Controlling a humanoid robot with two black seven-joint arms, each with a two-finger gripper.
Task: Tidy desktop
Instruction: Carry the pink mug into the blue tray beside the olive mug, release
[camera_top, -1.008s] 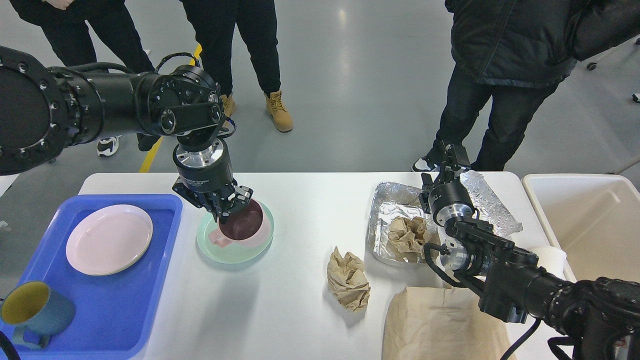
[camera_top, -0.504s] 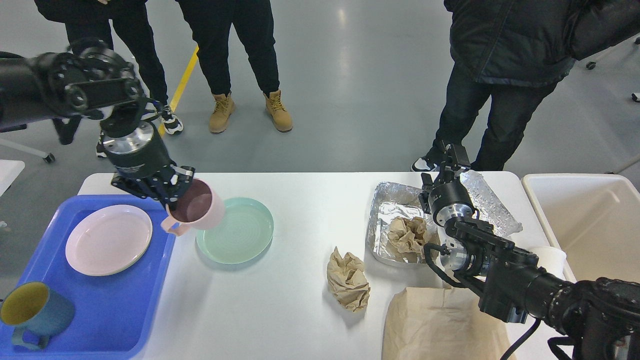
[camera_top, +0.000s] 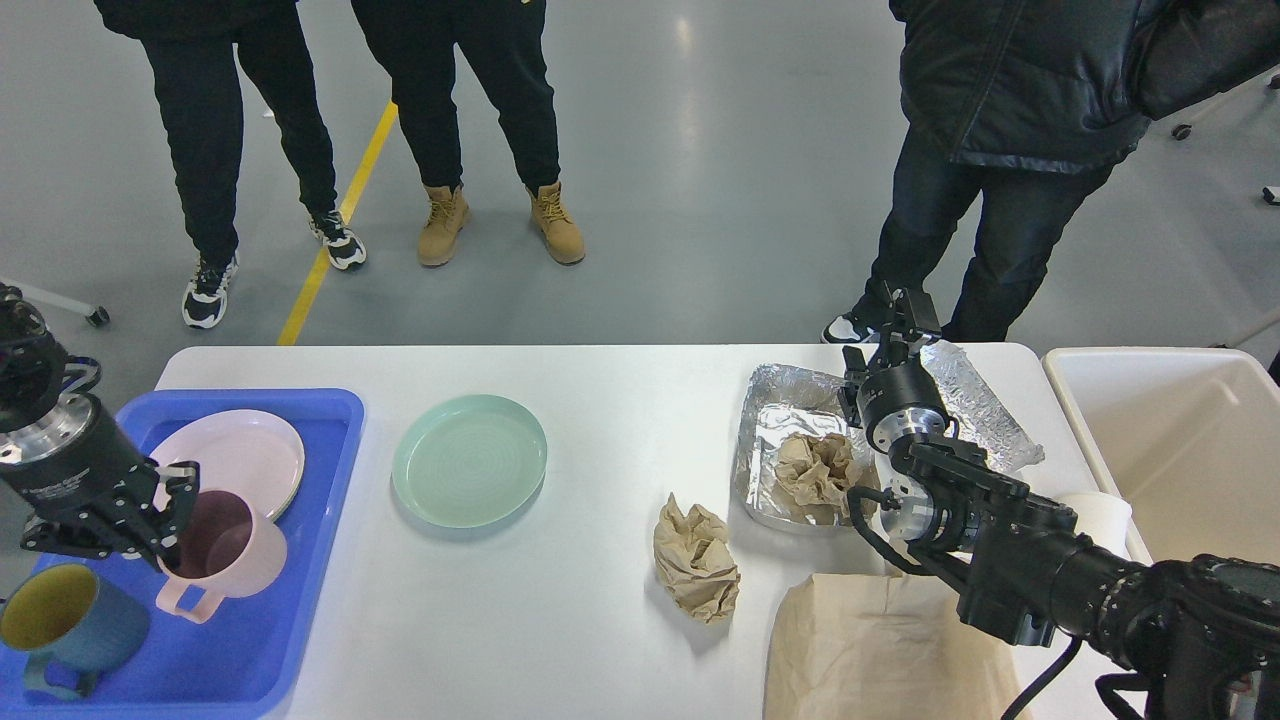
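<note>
Desktop (camera_top: 600, 600): wide white tabletop filling the lower part of the head view, half tidied. Pink mug (camera_top: 225, 550), a second ago sitting on the mint-green plate (camera_top: 470, 473) at mid-table, now carried over the blue tray (camera_top: 300, 600) at the left end, tilted, handle down and toward the viewer, just beside the blue mug (camera_top: 65, 625) and overlapping the rim of the pink plate (camera_top: 235, 460). Whether resting on the tray floor or hanging just above it: cannot tell. Green plate now bare on the tabletop, so probably the next dish due for the tray.

Left gripper (camera_top: 165, 520): fingers nearly closed, pinching the mug's left rim, one inside and one outside. Mug not yet let go.

Right gripper (camera_top: 895, 325): unmoved at the far right, raised above the foil tray (camera_top: 770, 420), small and dark; opening impossible to judge, nothing seen in it.

Rubbish on the right unchanged: crumpled brown paper (camera_top: 815, 470) inside the foil tray, another brown paper ball (camera_top: 697, 560) on the tabletop, flat paper bag (camera_top: 870, 650) at the near edge, crumpled silver foil sheet (camera_top: 975, 400) behind the right arm, cream bin (camera_top: 1180, 450) beyond the table's right end.
</note>
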